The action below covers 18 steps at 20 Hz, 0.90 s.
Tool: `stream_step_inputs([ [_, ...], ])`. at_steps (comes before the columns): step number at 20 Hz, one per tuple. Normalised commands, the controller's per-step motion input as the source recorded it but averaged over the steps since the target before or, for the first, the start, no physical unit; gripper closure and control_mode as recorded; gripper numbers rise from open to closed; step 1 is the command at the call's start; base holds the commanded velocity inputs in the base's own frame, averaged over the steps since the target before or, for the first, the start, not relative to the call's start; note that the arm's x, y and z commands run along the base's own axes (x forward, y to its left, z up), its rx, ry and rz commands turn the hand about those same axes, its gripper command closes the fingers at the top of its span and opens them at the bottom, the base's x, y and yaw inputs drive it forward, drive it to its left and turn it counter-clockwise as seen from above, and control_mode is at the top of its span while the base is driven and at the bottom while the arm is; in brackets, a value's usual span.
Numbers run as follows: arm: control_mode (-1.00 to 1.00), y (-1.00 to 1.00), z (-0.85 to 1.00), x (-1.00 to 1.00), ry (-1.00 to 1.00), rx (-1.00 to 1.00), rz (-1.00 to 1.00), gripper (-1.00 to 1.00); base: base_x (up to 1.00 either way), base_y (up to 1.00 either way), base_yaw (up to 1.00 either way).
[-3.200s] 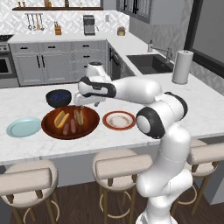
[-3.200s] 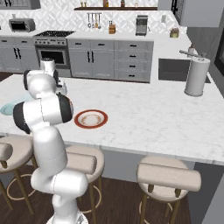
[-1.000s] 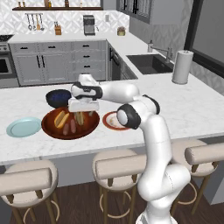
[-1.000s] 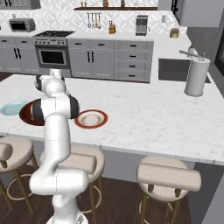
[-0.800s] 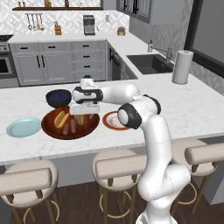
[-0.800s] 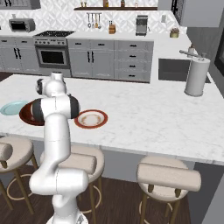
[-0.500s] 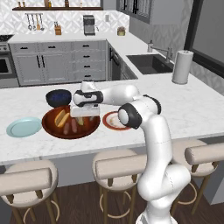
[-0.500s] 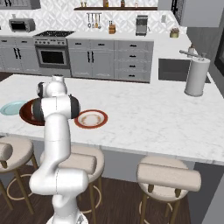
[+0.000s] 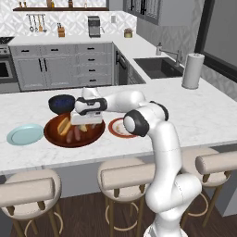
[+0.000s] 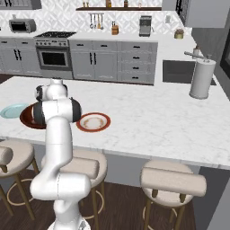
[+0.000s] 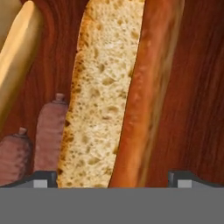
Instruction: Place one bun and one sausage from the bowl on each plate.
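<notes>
The gripper [image 11: 112, 177] hangs low inside the wooden bowl [image 9: 53, 137], jaws spread wide either side of a bun [image 11: 105, 100]. Two sausages [image 11: 37, 135] lie beside it. Pale blue plate [image 9: 25, 134] sits just left of the bowl, red-rimmed plate [image 9: 121, 128] just right.

pincer [image 9: 84, 124] lowered into bowl [image 9: 53, 136], now wide around bun [image 11: 103, 100]

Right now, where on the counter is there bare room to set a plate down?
The white marble counter lies bare between the red-rimmed white plate and the paper towel roll. It is crowded around the wide wooden bowl, flanked by the pale blue plate and dark blue bowl.
</notes>
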Motion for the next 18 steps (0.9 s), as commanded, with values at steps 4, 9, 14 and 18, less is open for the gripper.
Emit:
stream_step_inputs([
  [4,-1.00,0.00,0.00,0.00,0.00,0.00,0.00,-1.00,0.00,0.00,0.00],
  [9,-1.00,0.00,0.00,0.00,0.00,0.00,0.00,1.00,0.00,0.00,0.00],
  [14,-1.00,0.00,0.00,0.00,0.00,0.00,0.00,1.00,0.00,0.00,0.00],
  [18,-1.00,0.00,0.01,-0.05,0.00,0.00,0.00,1.00,0.00,0.00,0.00],
])
